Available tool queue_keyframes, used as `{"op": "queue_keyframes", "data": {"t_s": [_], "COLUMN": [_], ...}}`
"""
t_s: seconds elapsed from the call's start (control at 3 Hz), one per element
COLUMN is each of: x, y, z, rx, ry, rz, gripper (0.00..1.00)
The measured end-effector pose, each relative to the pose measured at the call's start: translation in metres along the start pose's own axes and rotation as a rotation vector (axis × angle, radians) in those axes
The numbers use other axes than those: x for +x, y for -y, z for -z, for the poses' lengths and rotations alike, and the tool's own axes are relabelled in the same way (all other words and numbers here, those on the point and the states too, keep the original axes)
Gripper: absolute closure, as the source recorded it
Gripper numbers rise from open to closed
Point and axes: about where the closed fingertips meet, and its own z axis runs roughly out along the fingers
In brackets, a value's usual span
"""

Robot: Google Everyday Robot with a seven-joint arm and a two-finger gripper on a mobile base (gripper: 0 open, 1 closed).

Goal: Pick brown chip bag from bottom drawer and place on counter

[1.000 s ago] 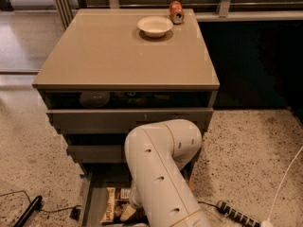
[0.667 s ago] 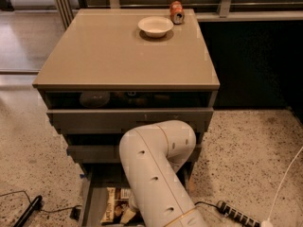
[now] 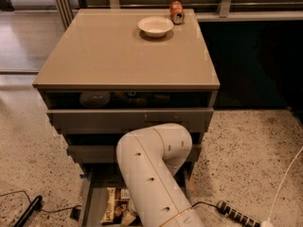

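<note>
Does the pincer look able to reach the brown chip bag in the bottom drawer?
Probably yes: the bottom drawer is open, the brown chip bag lies uncovered, the arm bends down beside it. The pincer is hidden behind the arm.

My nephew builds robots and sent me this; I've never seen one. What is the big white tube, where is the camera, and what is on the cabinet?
The white tube is the robot's arm, bent like an elbow. The one camera looks down at a drawer cabinet from the front. On the counter sit a white bowl and an orange can. The arm reaches down to the open bottom drawer, where a brown chip bag lies. The gripper, its two-finger hand, is hidden behind the arm, low at that drawer, so you cannot see whether it holds anything.
</note>
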Motion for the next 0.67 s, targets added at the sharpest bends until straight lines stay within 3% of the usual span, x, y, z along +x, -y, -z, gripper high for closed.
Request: {"op": "queue_keyframes", "data": {"t_s": [0.33,0.67], "x": [0.0,0.0], "y": [0.0,0.0], "z": [0.0,0.0], "rx": [0.0,0.0], "ry": [0.0,0.0], "rz": [0.0,0.0], "gripper": [0.18,0.5]}}
